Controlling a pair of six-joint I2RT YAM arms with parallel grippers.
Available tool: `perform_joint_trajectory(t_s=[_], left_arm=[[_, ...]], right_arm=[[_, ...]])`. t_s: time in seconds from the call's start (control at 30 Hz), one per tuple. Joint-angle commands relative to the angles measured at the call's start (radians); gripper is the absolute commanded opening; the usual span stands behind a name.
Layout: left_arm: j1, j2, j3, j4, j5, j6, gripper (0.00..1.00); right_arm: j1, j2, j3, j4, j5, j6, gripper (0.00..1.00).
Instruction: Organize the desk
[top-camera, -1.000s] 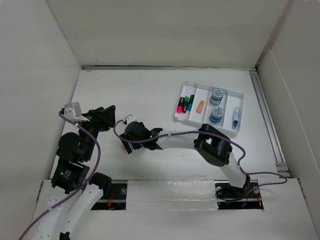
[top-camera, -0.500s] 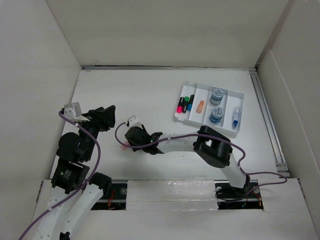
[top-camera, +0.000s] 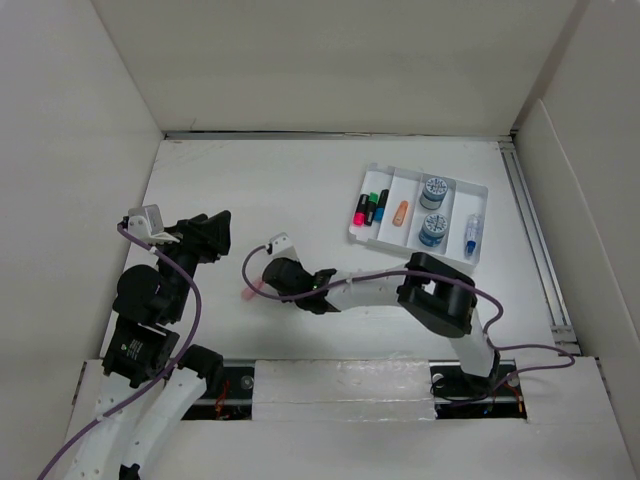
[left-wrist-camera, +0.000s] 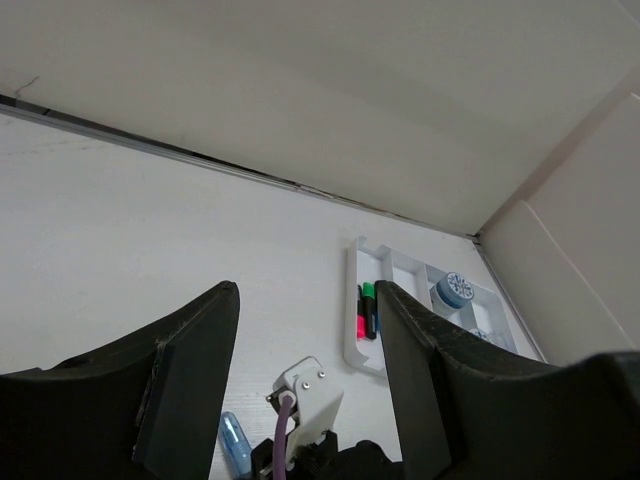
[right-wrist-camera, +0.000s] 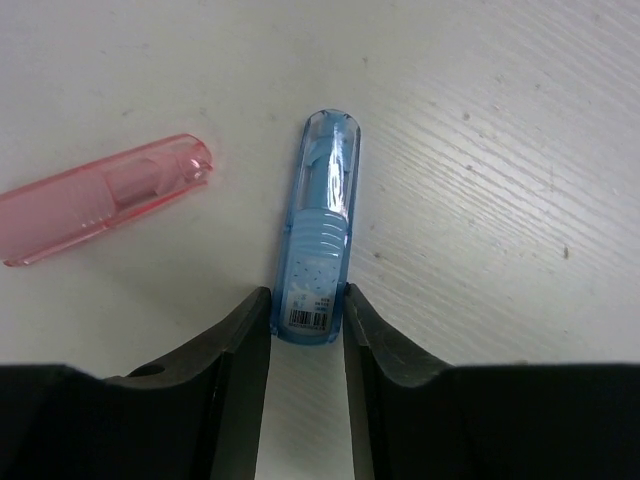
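Note:
On the white desk (top-camera: 250, 190), a clear blue capped tube (right-wrist-camera: 322, 240) lies flat with its near end between my right gripper's (right-wrist-camera: 305, 300) fingers; both pads touch its sides. A clear pink tube (right-wrist-camera: 100, 205) lies just left of it, untouched. From above, the right gripper (top-camera: 262, 285) is low at the desk's left-centre, with the pink tube (top-camera: 248, 294) showing beside it. My left gripper (top-camera: 215, 225) hovers a little to the left, open and empty. In the left wrist view its gripper (left-wrist-camera: 308, 290) frames the blue tube (left-wrist-camera: 233, 440) and the right wrist below.
A white four-compartment tray (top-camera: 355, 236) sits at the right back, holding pink, green and blue markers (top-camera: 370, 208), an orange piece (top-camera: 401, 212), two round blue-lidded jars (top-camera: 432, 229) and a small blue tube (top-camera: 471, 238). Tall off-white panels wall the desk; a metal rail (top-camera: 535, 240) runs along the right.
The right gripper has slid slightly right, lowered to the desk, and its jaws have narrowed from wide open onto the blue tube. The left arm has not moved.

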Motion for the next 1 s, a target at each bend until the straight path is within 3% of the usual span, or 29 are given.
perform_joint_trajectory(t_s=[0.0, 0.23, 0.57, 0.73, 0.87, 0.97], left_arm=[[0.004, -0.012, 0.014, 0.042, 0.007, 0.013, 0.53], [0.004, -0.010, 0.014, 0.042, 0.010, 0.013, 0.53], [0.004, -0.010, 0.015, 0.037, 0.016, 0.013, 0.53], [0.004, -0.001, 0.017, 0.034, 0.012, 0.014, 0.53], [0.004, -0.006, 0.011, 0.044, 0.009, 0.014, 0.53], [0.004, 0.004, 0.017, 0.036, 0.013, 0.014, 0.52]], right_arm=[[0.000, -0.071, -0.044, -0.035, 0.047, 0.018, 0.30], [-0.078, -0.264, -0.141, 0.032, 0.043, 0.039, 0.30], [-0.434, -0.454, -0.275, 0.012, 0.087, 0.048, 0.31], [-0.572, -0.447, -0.295, -0.008, 0.034, 0.088, 0.31], [-0.606, -0.442, -0.299, -0.032, 0.066, 0.121, 0.32], [-0.638, -0.442, -0.302, -0.034, 0.049, 0.116, 0.43]])
